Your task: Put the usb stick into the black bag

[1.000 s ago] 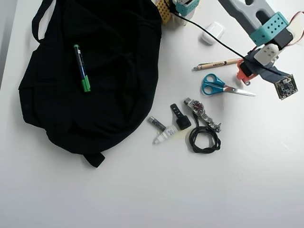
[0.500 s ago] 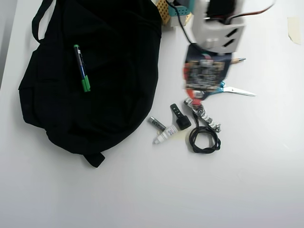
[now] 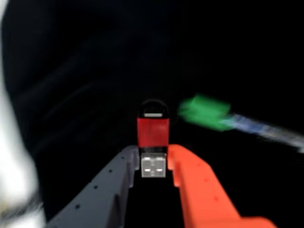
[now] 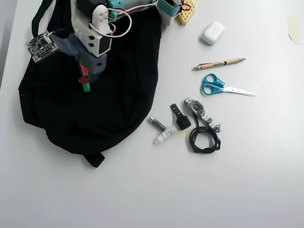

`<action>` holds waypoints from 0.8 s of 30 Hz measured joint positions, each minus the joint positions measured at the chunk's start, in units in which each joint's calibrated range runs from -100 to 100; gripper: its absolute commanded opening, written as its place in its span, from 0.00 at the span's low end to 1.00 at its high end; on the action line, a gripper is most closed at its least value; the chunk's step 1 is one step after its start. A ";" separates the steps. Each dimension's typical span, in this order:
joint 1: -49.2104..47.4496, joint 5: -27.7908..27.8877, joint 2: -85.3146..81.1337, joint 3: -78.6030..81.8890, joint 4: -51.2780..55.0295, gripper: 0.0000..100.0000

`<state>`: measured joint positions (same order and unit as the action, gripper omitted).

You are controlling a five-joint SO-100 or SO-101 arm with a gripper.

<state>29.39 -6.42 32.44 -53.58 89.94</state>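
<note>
A: In the wrist view we are counting one usb stick [image 3: 153,142], red with a dark loop at its far end and its metal plug towards us. The gripper [image 3: 153,166] is pinching it, one grey finger on the left of the plug and one orange finger [image 3: 194,190] on the right.

B: And it is hanging over the black bag [image 3: 85,71], which is filling nearly the whole picture. We are also seeing one pen with a green cap [image 3: 206,113] lying on the fabric to the right, badly blurred. The white patch at the left edge is too smeared for us to name.

A: In the overhead view we are finding the gripper [image 4: 85,76] above the upper left part of the one black bag [image 4: 118,95]. The arm is covering most of the pen [image 4: 86,87]; only its green end is showing, and just a speck of red of the stick [image 4: 83,74].

B: On the white table [image 4: 190,190] to the right we are counting one white case [image 4: 212,33], one beige pen [image 4: 219,63], one pair of blue scissors [image 4: 221,86], one wristwatch [image 4: 201,113], one black cord [image 4: 204,138], one black fob [image 4: 180,118], one small grey cylinder [image 4: 156,123] and one white tube [image 4: 166,135].
</note>
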 measured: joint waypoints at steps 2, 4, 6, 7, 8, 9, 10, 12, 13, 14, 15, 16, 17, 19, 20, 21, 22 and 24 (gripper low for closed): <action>2.86 0.00 0.00 0.00 -1.02 0.32; 2.13 1.37 -3.59 -2.13 6.90 0.02; 0.66 3.52 -13.09 0.68 8.61 0.02; -0.66 3.61 -15.93 3.33 8.61 0.02; -4.84 3.61 -30.53 23.81 8.61 0.02; -4.92 3.22 -31.69 25.85 8.52 0.03; -11.45 0.73 -43.70 38.99 -1.62 0.03; -18.50 -1.47 -91.58 89.16 -18.15 0.03; -18.86 -1.61 -104.34 107.85 -23.18 0.03; -20.18 -1.56 -123.10 134.73 -26.59 0.03; -19.74 -1.56 -126.94 141.38 -27.10 0.03; -22.09 -1.56 -128.27 149.40 -27.69 0.03; -22.17 -1.56 -127.69 150.43 -27.69 0.02; -22.83 -1.56 -127.94 151.71 -25.14 0.02; -22.75 -1.56 -128.27 151.96 -24.20 0.03; -22.17 -1.56 -128.69 152.13 -23.35 0.03; -21.94 -1.56 -128.44 152.22 -23.01 0.03; -22.17 -1.56 -128.52 152.22 -22.50 0.03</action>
<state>7.23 -7.99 -96.08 98.63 67.45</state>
